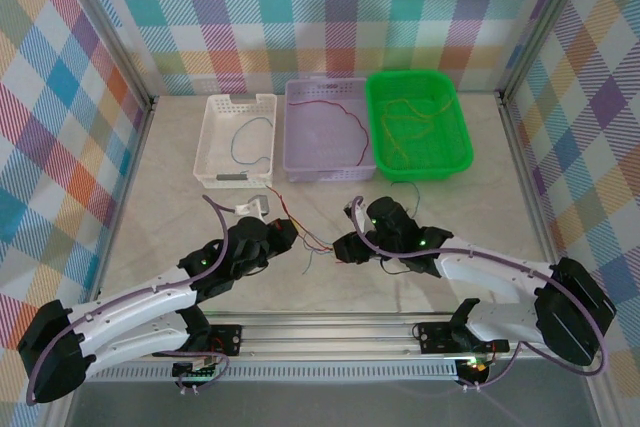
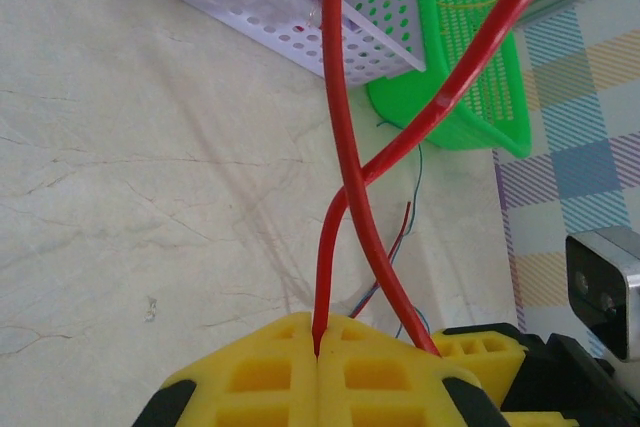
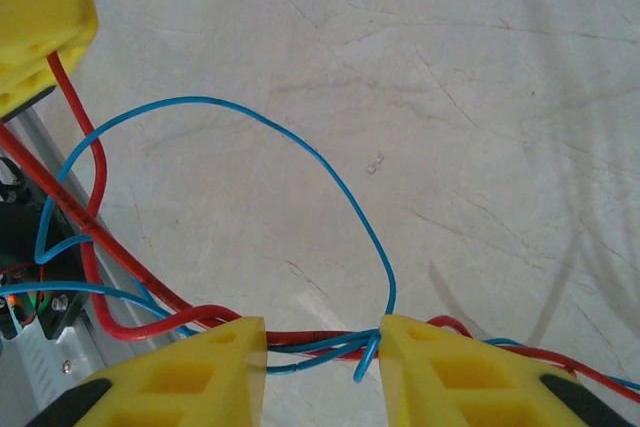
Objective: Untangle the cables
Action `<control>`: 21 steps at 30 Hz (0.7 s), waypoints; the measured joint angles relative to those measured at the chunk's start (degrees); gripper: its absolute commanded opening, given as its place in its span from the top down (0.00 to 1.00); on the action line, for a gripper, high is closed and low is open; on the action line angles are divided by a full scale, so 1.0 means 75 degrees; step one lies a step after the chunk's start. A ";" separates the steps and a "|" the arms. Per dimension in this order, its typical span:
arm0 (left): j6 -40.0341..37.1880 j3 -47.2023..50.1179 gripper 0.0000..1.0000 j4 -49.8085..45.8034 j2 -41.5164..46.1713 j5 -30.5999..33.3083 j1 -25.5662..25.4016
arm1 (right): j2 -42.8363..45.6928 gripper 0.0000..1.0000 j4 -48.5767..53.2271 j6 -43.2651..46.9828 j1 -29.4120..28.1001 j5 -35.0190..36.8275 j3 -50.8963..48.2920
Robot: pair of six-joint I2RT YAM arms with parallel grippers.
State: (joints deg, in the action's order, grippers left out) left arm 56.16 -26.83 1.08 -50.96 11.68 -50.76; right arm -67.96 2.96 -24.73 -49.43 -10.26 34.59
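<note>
1. My left tool sits on the near side of the lilac basket, off toward that basket's left corner. It is clenched on a red cable. The strand comes out of the seam between the yellow pads and crosses over itself just beyond them.
2. My right tool is also on the near side of the lilac basket, below its right corner, and faces the left tool. Its jaws stand apart, but are closing. The red cable and a blue cable run across the gap without being pinched. The blue one seems to brush the inner edge of one finger, though I cannot be sure from this angle.
3. Between the two tools, the tangled cables are strung over the bench, nearer to me than the lilac basket's near wall.
4. Inside the lilac basket lies a red strand.
5. The white basket stands just beside the lilac basket's left wall and holds a blue strand.
6. The green basket stands against the lilac basket's right wall and holds yellow-olive strands.
</note>
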 measured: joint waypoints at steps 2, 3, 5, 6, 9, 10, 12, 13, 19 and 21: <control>0.0000 0.0000 1.00 -0.0041 0.0038 0.0003 0.0009 | 0.0000 0.77 -0.0044 0.0032 -0.0009 -0.0026 0.0000; 0.0000 0.0000 1.00 -0.0058 0.0052 0.0003 0.0012 | 0.0003 0.80 -0.0061 0.0041 -0.0012 -0.0044 0.0000; 0.0000 0.0000 1.00 -0.0105 0.0070 0.0000 0.0035 | 0.0032 0.88 -0.0082 0.0038 -0.0015 -0.0085 -0.0012; 0.0000 0.0000 1.00 -0.0125 0.0073 0.0003 0.0044 | 0.0070 0.91 -0.0073 0.0038 -0.0015 -0.0085 -0.0020; 0.0000 0.0000 1.00 -0.0160 0.0114 -0.0003 0.0055 | 0.0248 1.00 0.0026 0.0070 -0.0017 0.0038 -0.0029; 0.0000 0.0000 1.00 -0.0187 0.0149 0.0000 0.0061 | 0.0332 1.00 0.0102 0.0052 -0.0020 0.0119 -0.0029; -0.0006 0.0000 1.00 -0.0286 0.0300 0.0000 0.0099 | 0.0586 1.00 0.0323 0.0058 -0.0020 0.0338 -0.0029; -0.0006 0.0000 1.00 -0.0350 0.0385 0.0000 0.0122 | 0.0697 1.00 0.0414 0.0058 -0.0020 0.0446 -0.0029; -0.0032 0.0003 1.00 -0.0828 0.1058 0.0029 0.0312 | 0.1594 1.00 0.1128 0.0058 0.0213 0.1186 -0.0029; -0.0038 0.0012 1.00 -0.0997 0.1256 0.0061 0.0356 | 0.1958 0.99 0.1466 0.0023 0.0466 0.1527 -0.0029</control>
State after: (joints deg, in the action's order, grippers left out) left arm 55.88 -26.74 -6.39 -41.54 12.14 -48.10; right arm -53.28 13.96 -24.56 -45.93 1.19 34.37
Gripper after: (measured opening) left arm 0.042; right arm 0.066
